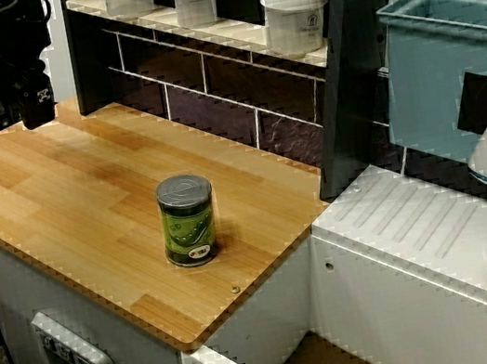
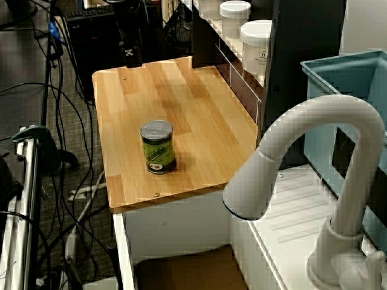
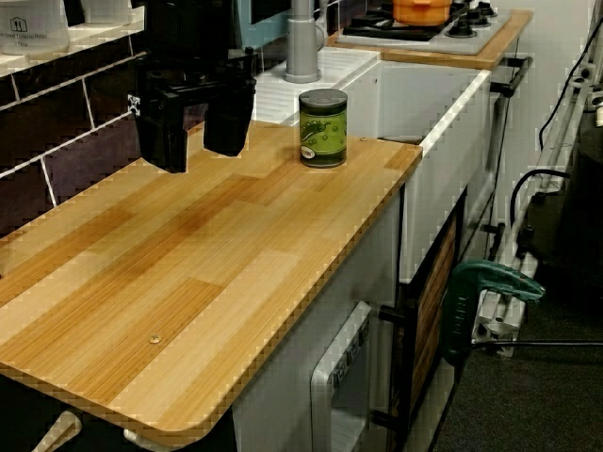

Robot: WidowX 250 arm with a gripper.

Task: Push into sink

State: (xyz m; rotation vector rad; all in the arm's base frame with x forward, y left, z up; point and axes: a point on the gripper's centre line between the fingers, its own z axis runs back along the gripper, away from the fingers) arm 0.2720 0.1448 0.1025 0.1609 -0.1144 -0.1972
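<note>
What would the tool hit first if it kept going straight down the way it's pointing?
Most likely the bare wooden countertop beneath it. The tool hangs fingers down, open and empty; the green can stands well off toward the sink.

Toy kitchen set in a lab: wooden table, white sink, faucet, stove, loose cables on floor.

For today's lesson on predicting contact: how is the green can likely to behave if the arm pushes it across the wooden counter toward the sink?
The green can stands upright and is taller than wide, so a high push may tip it; once down, its round body would probably roll. A low push should slide it, since the wooden counter looks smooth. It looks rigid, probably metal. The sink lies just past the counter edge.
</note>
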